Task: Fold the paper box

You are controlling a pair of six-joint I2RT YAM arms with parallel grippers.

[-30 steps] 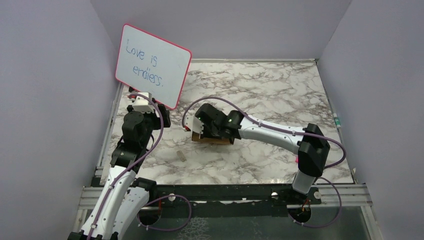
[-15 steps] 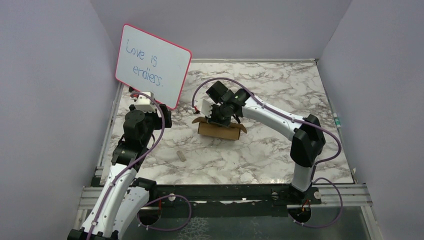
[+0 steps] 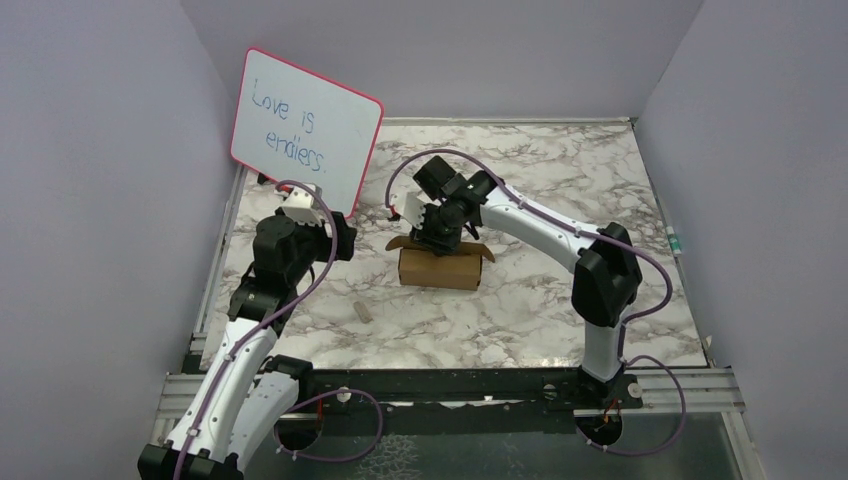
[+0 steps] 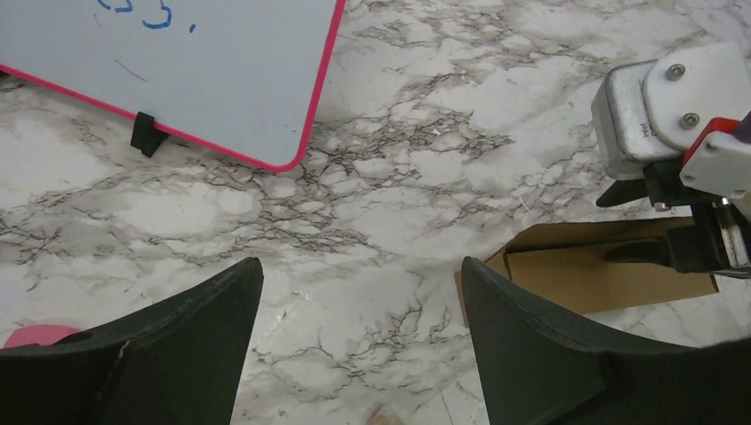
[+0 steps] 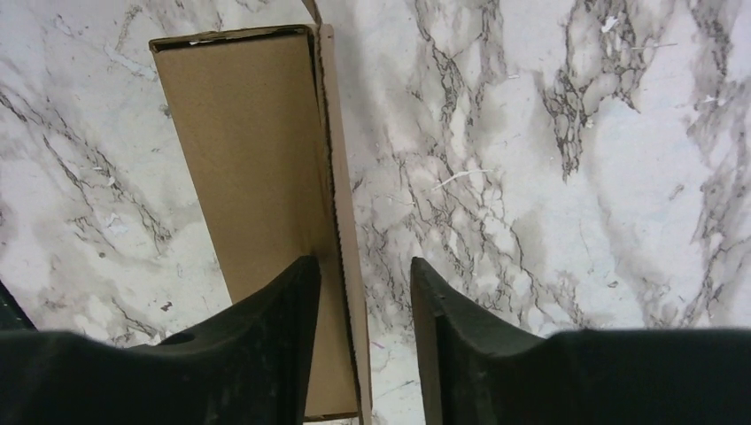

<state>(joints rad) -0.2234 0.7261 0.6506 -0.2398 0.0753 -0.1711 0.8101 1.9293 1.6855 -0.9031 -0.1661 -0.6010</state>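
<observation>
The paper box (image 3: 440, 268) is a small brown cardboard box standing open-topped at the table's middle, with small flaps sticking out at both ends. My right gripper (image 3: 437, 243) points down into its top. In the right wrist view the right gripper (image 5: 363, 262) is open, one finger inside the box (image 5: 257, 177), the other outside, straddling its wall without pinching it. My left gripper (image 3: 343, 240) hovers left of the box. In the left wrist view it (image 4: 360, 266) is wide open and empty, with the box (image 4: 602, 266) at the right.
A pink-framed whiteboard (image 3: 305, 130) stands at the back left, close behind my left arm; it also shows in the left wrist view (image 4: 177, 62). A small beige scrap (image 3: 363, 311) lies on the marble table (image 3: 560, 170) near the front left. Walls close in both sides.
My right arm shifted a little over the box. The box now stands upright with its front face showing. My left gripper shifted slightly right.
</observation>
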